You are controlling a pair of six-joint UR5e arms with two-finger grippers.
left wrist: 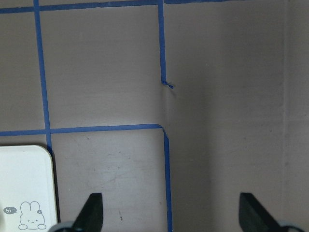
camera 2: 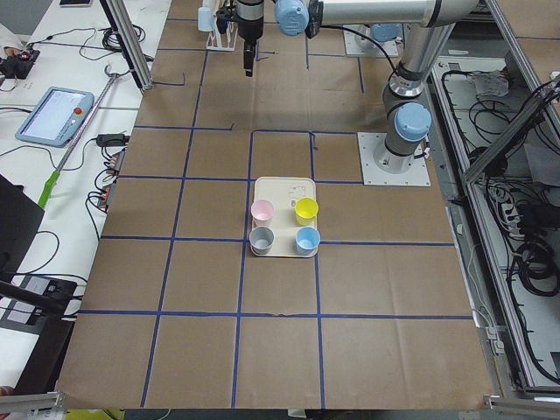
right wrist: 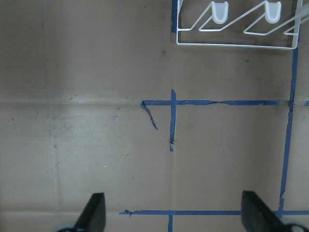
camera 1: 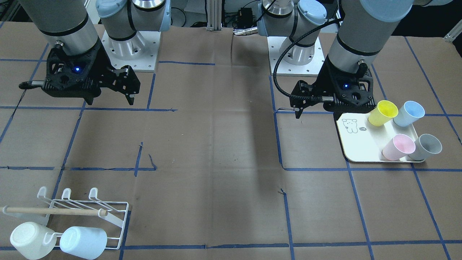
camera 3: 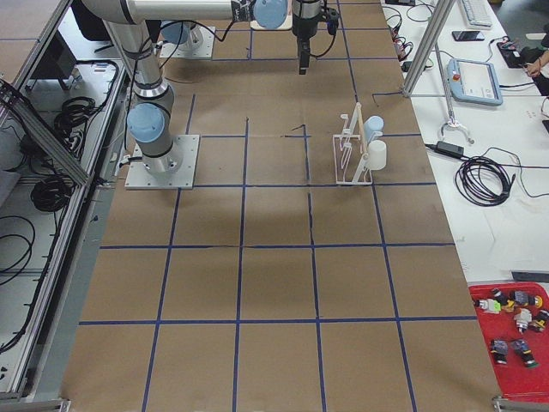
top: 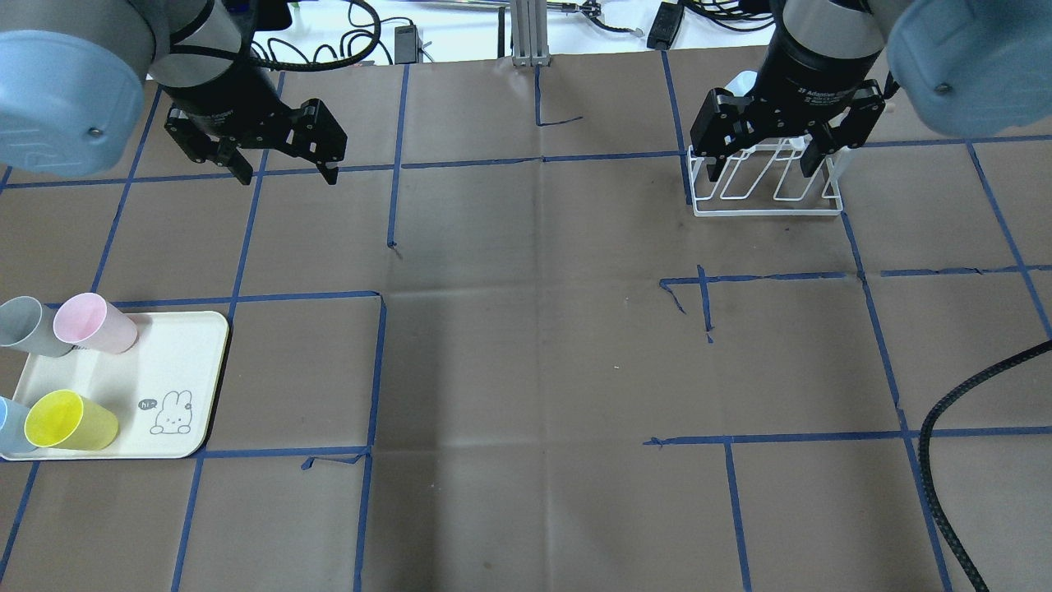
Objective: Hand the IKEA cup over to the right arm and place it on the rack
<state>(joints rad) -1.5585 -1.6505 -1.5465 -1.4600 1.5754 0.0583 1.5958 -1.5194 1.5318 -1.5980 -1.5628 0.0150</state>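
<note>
Plastic IKEA pieces, four: yellow cup, pink cup, grey cup, blue cup, all mouth-up on cream rabbit-print tray at left end of table. White wire rack with wooden dowel at right end, carrying white cup and pale-blue cup. Raised over table, empty: left gripper near tray, jaws spread; right gripper near rack, jaws spread.

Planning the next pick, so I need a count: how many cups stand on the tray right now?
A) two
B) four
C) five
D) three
B: the tray holds a yellow cup, a blue cup, a pink cup and a grey cup.
</note>
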